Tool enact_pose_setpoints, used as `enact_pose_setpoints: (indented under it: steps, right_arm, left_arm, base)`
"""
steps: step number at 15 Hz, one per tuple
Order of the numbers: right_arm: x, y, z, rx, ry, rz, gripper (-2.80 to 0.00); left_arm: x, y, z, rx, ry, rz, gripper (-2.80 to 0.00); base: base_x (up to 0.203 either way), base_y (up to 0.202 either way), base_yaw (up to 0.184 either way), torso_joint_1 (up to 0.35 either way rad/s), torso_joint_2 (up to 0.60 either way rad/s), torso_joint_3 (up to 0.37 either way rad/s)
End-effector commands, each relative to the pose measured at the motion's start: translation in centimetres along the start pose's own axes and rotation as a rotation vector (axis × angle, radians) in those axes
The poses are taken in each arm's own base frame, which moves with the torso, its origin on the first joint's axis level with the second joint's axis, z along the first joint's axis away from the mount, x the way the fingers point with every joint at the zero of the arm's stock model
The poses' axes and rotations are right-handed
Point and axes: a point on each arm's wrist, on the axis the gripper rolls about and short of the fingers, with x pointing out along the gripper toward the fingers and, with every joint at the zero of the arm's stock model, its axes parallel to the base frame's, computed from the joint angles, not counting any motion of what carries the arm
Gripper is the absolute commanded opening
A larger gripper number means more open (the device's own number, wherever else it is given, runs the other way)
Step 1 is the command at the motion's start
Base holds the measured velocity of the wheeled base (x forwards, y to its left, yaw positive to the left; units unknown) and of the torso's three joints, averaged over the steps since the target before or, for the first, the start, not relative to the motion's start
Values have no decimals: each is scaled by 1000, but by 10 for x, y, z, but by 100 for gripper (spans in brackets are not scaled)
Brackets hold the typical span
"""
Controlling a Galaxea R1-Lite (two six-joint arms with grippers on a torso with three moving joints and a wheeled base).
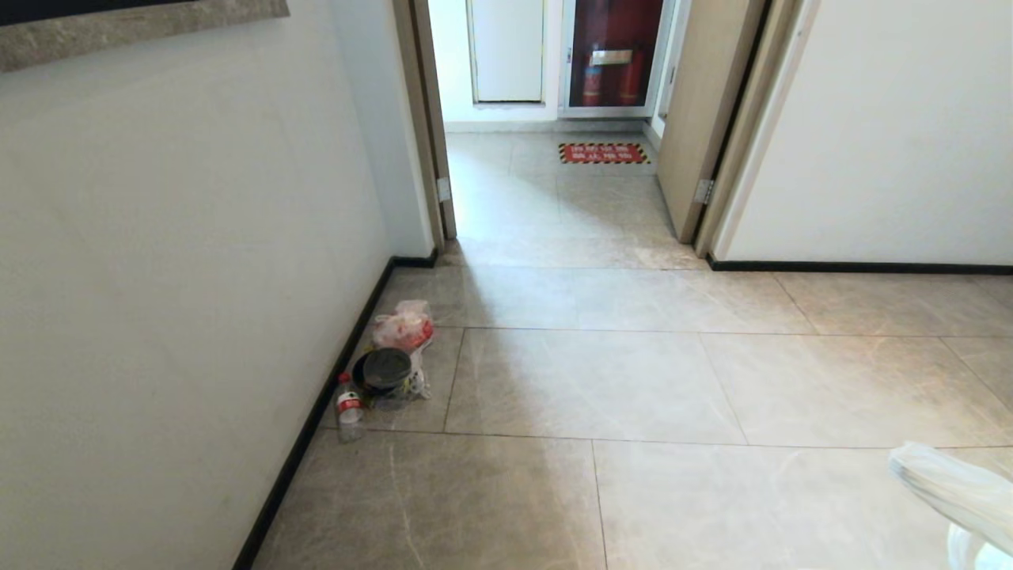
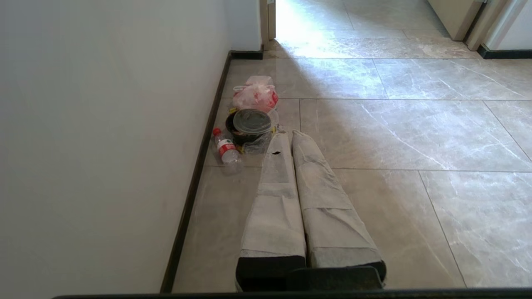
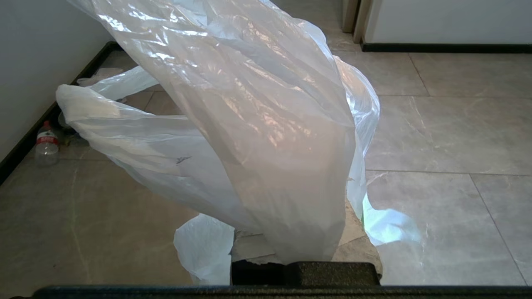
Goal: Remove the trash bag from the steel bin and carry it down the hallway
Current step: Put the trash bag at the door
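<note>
Gripping the trash bag, the right gripper holds it low at near right above the hallway floor; no bin shows, so removal looks done. Carrying remains, doorway far ahead. Left gripper is closed, empty.

Ahead of me: hallway floor, doorway at far end | Left: wall, and at its foot a bottle, round lidded container just beside it, small bag behind that | Near right, at my right gripper: trash bag draped over it | Beyond doorway: floor mat before a cabinet
</note>
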Motion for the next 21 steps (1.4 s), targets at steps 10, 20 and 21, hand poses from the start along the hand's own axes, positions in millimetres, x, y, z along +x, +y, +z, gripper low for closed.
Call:
enact_pose_setpoints:
  steps: [10,20,21]
  right_arm:
    - [-3,0,-1,1,-40,1,-280]
    - [-3,0,-1,2,-40,1,-280]
    - [-3,0,-1,2,-40,1,-280]
  left_arm:
    - [0,0,0,0,0,0,-280]
    - [0,0,0,-2,1,0,-280]
    - [0,0,0,-2,1,0,-280]
  base:
    - [192,0,0,2,3,1]
    - [148,0,0,2,0,2]
    - [0,0,0,0,0,0]
